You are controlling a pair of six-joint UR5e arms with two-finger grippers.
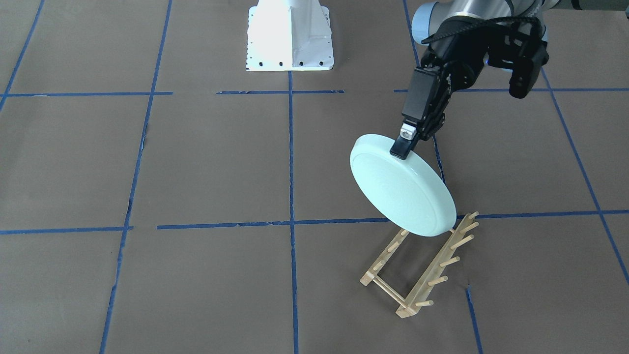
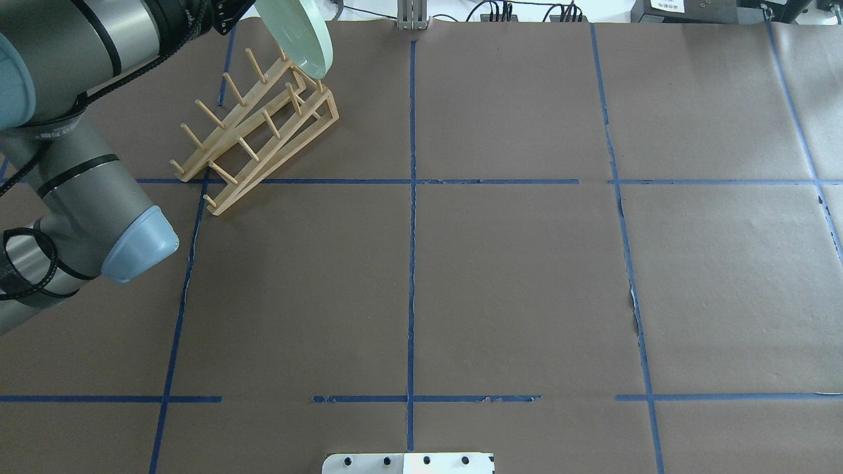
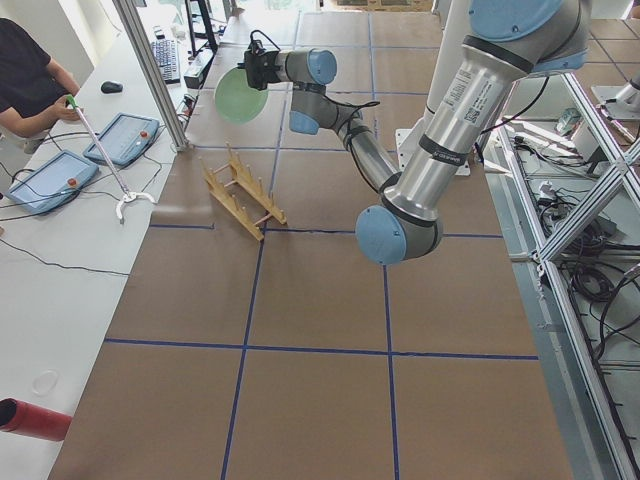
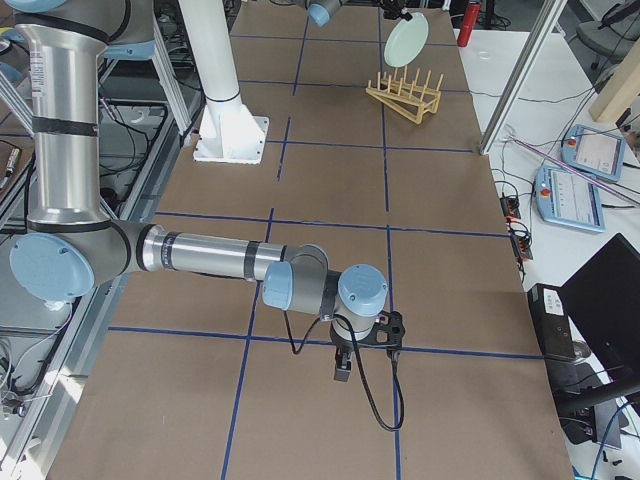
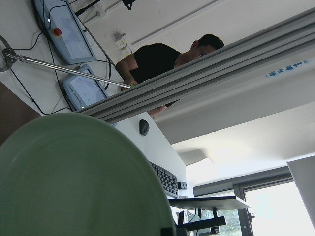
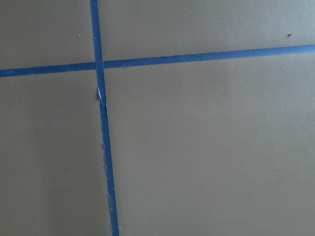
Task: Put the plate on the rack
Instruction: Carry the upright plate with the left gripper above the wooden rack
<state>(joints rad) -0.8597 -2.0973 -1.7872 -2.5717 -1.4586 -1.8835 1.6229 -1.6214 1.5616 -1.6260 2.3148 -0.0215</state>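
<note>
The pale mint-green plate (image 1: 400, 189) hangs on edge, tilted, above the wooden rack (image 1: 417, 275). My left gripper (image 1: 404, 147) is shut on the plate's upper rim. The exterior left view shows a gap between the plate (image 3: 240, 97) and the rack (image 3: 243, 195). In the overhead view the plate (image 2: 296, 33) sits past the far end of the rack (image 2: 257, 131). The plate's back (image 5: 74, 182) fills the lower left of the left wrist view. My right gripper (image 4: 342, 372) points down close over the table, far from the rack; I cannot tell if it is open or shut.
The white robot pedestal (image 1: 290, 34) stands at the table's middle back. An operator (image 3: 30, 80) sits at a side table with control tablets (image 3: 125, 140). A metal frame post (image 3: 150, 70) stands near the rack. Blue tape lines (image 6: 103, 123) cross the brown table cover.
</note>
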